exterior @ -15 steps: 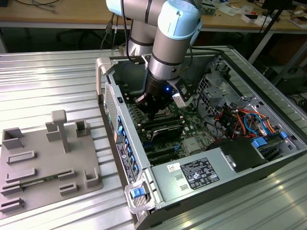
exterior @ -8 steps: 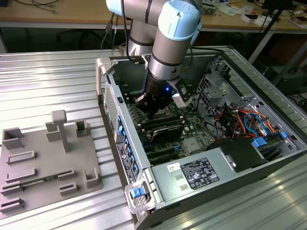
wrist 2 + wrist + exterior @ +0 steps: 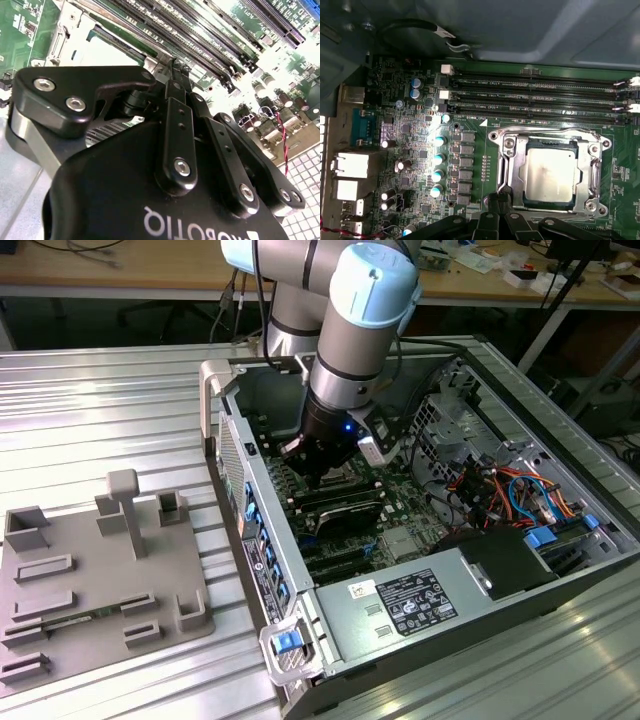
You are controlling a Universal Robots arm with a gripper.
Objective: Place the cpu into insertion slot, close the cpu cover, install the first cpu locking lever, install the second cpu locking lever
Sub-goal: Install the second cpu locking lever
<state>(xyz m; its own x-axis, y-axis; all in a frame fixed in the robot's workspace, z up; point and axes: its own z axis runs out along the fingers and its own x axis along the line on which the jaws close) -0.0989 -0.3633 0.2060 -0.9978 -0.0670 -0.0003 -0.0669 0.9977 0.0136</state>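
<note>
In the first wrist view, the end effector, its fingers drawn narrow together and holding nothing, hangs just over the edge of the insertion slot. Beyond it, the cpu sits seated inside, the cpu cover lying flat around it.

Exterior view looked down at an angle from outside the open case, far enough back to take in the arm, the whole board and the ribbed table. First wrist view looked straight down on the board from close above, the socket just ahead of the gripper. Second wrist view sat nearer, behind the gripper, facing along its linkage at a slant. Both wrist views shared the memory slots beyond the fingertips.
</note>
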